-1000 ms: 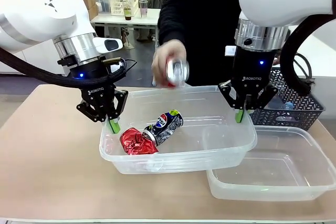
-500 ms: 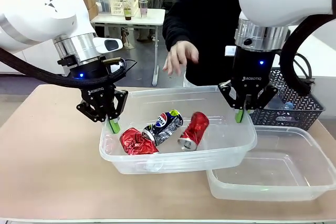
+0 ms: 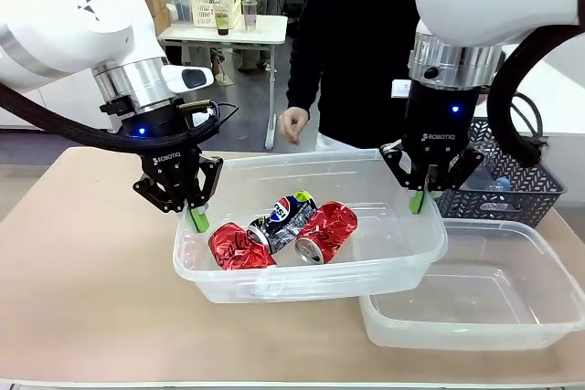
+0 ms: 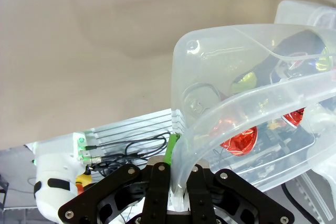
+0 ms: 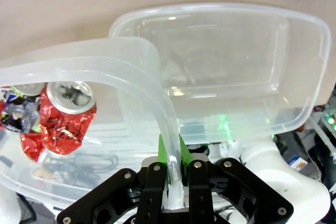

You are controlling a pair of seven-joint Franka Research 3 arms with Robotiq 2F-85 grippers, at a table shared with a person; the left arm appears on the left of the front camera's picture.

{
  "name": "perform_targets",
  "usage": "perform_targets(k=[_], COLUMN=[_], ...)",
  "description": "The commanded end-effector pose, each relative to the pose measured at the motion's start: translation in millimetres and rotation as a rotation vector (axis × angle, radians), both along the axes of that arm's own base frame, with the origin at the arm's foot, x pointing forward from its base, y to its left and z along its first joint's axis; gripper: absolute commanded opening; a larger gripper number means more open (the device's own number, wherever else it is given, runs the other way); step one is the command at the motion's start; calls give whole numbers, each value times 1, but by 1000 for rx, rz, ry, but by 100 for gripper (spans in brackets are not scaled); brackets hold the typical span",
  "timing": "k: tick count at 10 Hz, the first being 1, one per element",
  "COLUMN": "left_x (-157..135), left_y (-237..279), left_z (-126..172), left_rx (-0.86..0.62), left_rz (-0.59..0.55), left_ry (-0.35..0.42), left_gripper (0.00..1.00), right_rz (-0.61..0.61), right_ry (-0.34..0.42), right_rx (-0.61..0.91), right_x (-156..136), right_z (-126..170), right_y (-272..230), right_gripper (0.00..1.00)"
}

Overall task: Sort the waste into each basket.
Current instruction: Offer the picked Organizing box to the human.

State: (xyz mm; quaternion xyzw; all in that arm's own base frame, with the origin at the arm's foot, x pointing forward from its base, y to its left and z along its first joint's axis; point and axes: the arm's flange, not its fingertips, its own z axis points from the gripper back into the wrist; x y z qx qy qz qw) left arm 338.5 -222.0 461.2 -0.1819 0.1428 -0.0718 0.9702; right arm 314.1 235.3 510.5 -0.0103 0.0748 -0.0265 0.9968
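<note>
My left arm comes in from the upper left with the wrist pointing down. The left fingers [image 3: 198, 219] are pinched tight on the left rim of the first clear tub [image 3: 302, 288]. In that tub I count 3 cans lying side by side and touching: 1 crushed red can [image 3: 236, 247], 1 blue can [image 3: 285, 215] and 1 dented red can [image 3: 326, 230]. Behind it, a person's hand [image 3: 294, 123] hangs loosely open past the desk [image 3: 82, 271]. My right arm drops straight down, with the right fingers [image 3: 417, 201] clamped on the tub's right rim. That end overlaps the second clear tub [image 3: 475, 333] on the desk, making 2 tubs. 1 dark mesh basket [image 3: 521, 191] sits behind.
</note>
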Motion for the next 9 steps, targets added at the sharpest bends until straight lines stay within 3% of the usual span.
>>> perform_targets(k=[1, 7, 9], left_x=[-5, 0, 39], left_y=[-1, 0, -8], left_z=[3, 0, 29], left_rx=[-13, 0, 26], left_rz=[-1, 0, 41], left_ry=[10, 0, -43], left_gripper=[4, 4, 4], right_rz=[-8, 0, 42], right_ry=[-12, 0, 22], right_rx=[7, 0, -12], right_x=[-1, 0, 55], right_z=[-1, 0, 30], right_y=[-2, 0, 6], right_gripper=[6, 6, 6])
